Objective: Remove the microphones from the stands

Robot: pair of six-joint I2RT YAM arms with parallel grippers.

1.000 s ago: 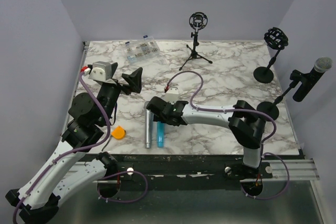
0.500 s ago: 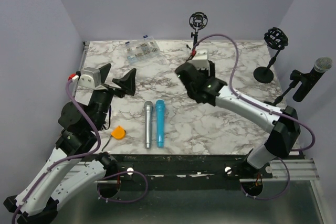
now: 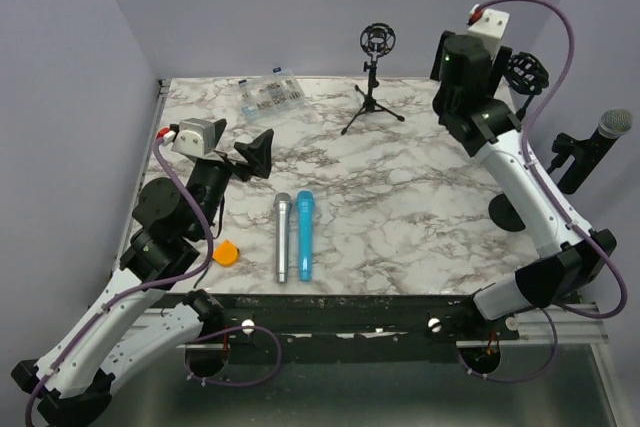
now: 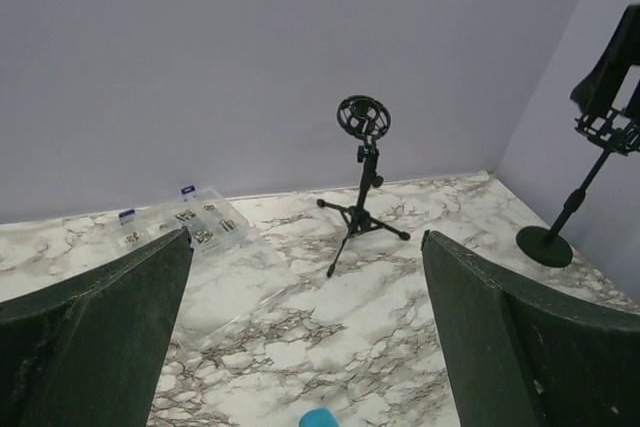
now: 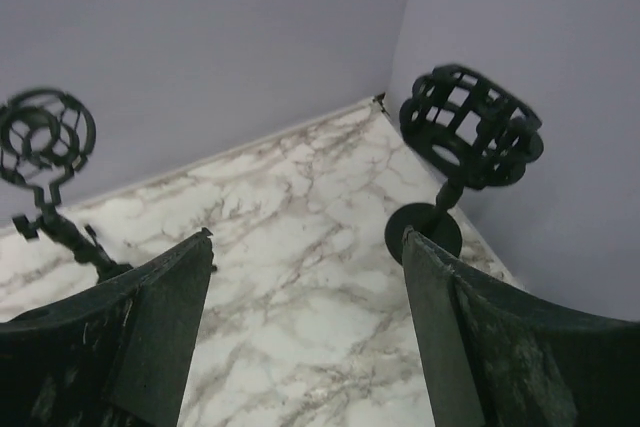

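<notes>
A black microphone with a silver grille [image 3: 600, 143] sits tilted in the clip of a stand [image 3: 540, 181] at the table's right edge. It shows only in the top view. My right gripper [image 3: 452, 72] is raised high at the back right, left of that microphone and apart from it. It is open and empty in the right wrist view [image 5: 305, 247]. My left gripper [image 3: 250, 152] is open and empty over the left of the table, and open in the left wrist view [image 4: 306, 242].
A silver microphone [image 3: 283, 237] and a blue microphone [image 3: 304, 234] lie side by side at the front middle. An empty tripod shock-mount stand [image 3: 374, 67] stands at the back. A round-base shock-mount stand [image 5: 468, 132] is close to my right gripper. A clear parts box [image 3: 268, 94] and an orange object [image 3: 226, 252] are on the left.
My right arm has swung from low beside the two lying microphones up and back to the right, to beside the round-base stand. My left arm only shifted slightly.
</notes>
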